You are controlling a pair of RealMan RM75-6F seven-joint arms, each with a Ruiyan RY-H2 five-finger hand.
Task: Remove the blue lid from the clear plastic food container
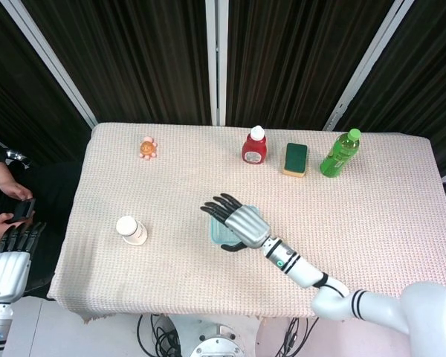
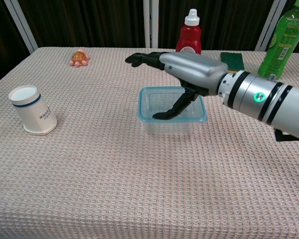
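Note:
The clear plastic food container point(image 2: 173, 127) with its blue-rimmed lid point(image 2: 195, 107) sits on the table just right of the middle. My right hand point(image 2: 189, 70) hovers over it with the fingers stretched toward the left. Its thumb points down and its tip meets the lid near the front left. In the head view the right hand point(image 1: 239, 223) covers most of the container point(image 1: 218, 238). Nothing is held in it. My left hand point(image 1: 6, 269) hangs off the table's left edge, fingers straight and empty.
A white cup point(image 2: 32, 110) stands at the left. An orange toy point(image 2: 79, 57), a red bottle point(image 2: 189, 41), a green sponge point(image 2: 232, 58) and a green bottle point(image 2: 284, 40) line the far edge. A seated person point(image 1: 6, 195) is beside the table's left side.

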